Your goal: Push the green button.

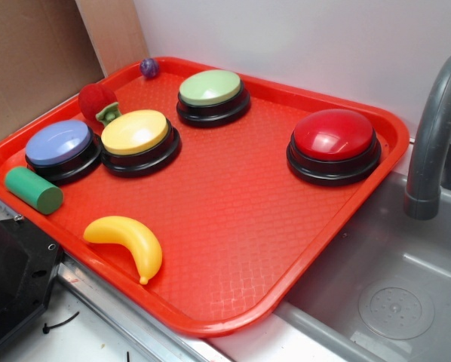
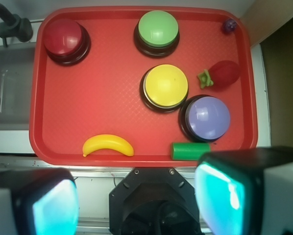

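A: Where is the gripper (image 2: 136, 205), and what is it doing?

B: Its two fingers fill the bottom corners of the wrist frame, one lower left, one lower right, with a wide gap between them and nothing held. It sits high, looking straight down on the red tray (image 2: 112, 98). I judge it is poised above the near edge so the whole tray can be read before a button is chosen.

A: And the green button (image 2: 158, 29)?

B: At the top centre of the wrist frame, near the far rim. In the exterior view the green button (image 1: 211, 90) lies upper centre, untouched, well apart from the gripper.

A: What stands between?

B: The yellow button (image 2: 165, 86) lies just below it in the wrist frame, then the purple-blue button (image 2: 207, 116) lower right. The dark green cylinder (image 2: 189, 151) lies on its side by the near rim, a banana (image 2: 109, 145) to its left.

A: Anything else?

B: A red button (image 2: 63, 38) upper left, a toy strawberry (image 2: 224, 74) at right, a small purple ball (image 2: 229, 25) in the top right corner. The press is not yet begun.
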`<state>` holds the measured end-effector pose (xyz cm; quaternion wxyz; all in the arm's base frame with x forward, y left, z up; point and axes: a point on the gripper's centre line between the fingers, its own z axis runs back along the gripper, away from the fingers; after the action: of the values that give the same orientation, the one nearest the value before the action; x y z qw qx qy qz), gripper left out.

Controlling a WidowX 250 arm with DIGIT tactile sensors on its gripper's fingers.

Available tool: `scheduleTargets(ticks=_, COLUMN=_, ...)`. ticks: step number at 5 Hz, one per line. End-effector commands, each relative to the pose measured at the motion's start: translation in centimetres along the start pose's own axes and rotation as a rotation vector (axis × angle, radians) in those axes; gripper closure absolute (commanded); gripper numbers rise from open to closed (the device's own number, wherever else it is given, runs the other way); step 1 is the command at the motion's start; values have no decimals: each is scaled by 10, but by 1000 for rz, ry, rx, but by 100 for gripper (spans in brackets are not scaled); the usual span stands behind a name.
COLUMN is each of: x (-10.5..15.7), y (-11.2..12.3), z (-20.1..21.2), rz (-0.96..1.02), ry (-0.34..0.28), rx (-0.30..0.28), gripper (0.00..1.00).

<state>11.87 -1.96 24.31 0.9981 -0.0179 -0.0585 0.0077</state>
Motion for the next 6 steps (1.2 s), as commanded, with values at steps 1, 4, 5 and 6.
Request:
scheduleTargets(ticks=1, x=0, y=0, z=0, rz=0, ry=0, rx=0, gripper=0)
scheduleTargets(ticks=4, x=126, y=36, z=-109, rz=-10, ry=-117, rx=97, gripper=0)
scheduleTargets(ticks=5, x=143, y=38, z=-137, rz=-63, ry=-112, rx=91, gripper=0)
scheduleTargets(ticks=6, x=160, y=41, z=-163, rz=-79, ry=-75, rx=67, gripper=0)
